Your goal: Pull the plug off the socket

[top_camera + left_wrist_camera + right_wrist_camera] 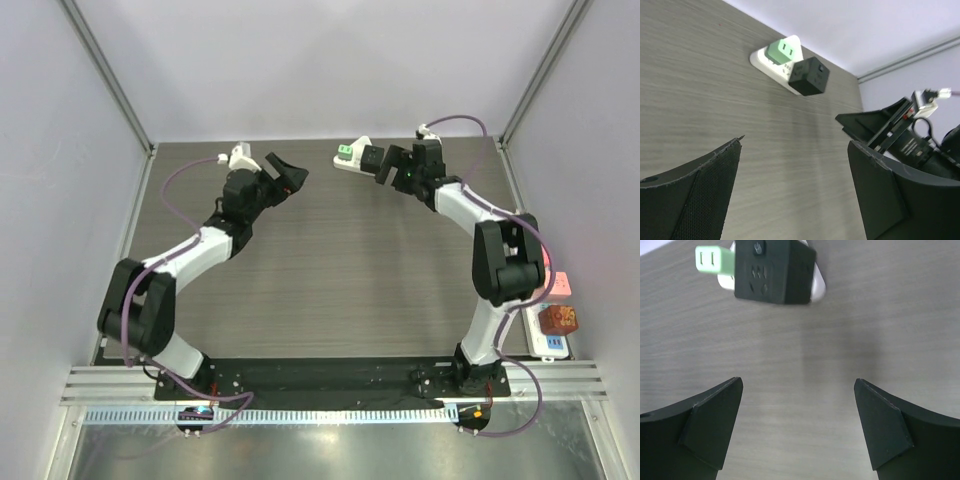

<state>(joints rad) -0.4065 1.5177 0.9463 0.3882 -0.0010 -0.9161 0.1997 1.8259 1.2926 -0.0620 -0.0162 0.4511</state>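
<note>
Position of the work: the white socket strip (343,165) lies flat on the grey table (330,270) at the far edge, right of centre. Two bodies are seated in it, a green plug (346,152) at its left end and a black plug (370,158), cube-shaped, slightly apart from it on the right. The task sentence does not say which one is to be removed. The black plug is the likelier target, since it sits closest to an arm.

Right claw (390,165): wide open, holding nothing. In the top view it sits just beside the black plug, on that plug's right. In the right wrist view the black plug (772,270) lies straight ahead of the right claw (797,385), slightly left of the centre line, with bare table between both fingers. The green plug (714,260) projects further left.

Left claw (292,177): also wide open and empty. It stands well apart from the strip, on the strip's left. In the left wrist view, the left claw (795,145) faces the socket strip (762,57) from a distance.

Governing relation: the strip's long axis runs roughly left to right in the top view, in line with the right claw's approach. The right arm is much the nearer. Judged next move:
1. Advance the right claw until the fingers straddle the black plug.
2. Close on its side faces.
3. Pull away from the strip's face.

Caution: the strip appears loose on the table and may lift with the plug unless the left claw pins it.
</note>
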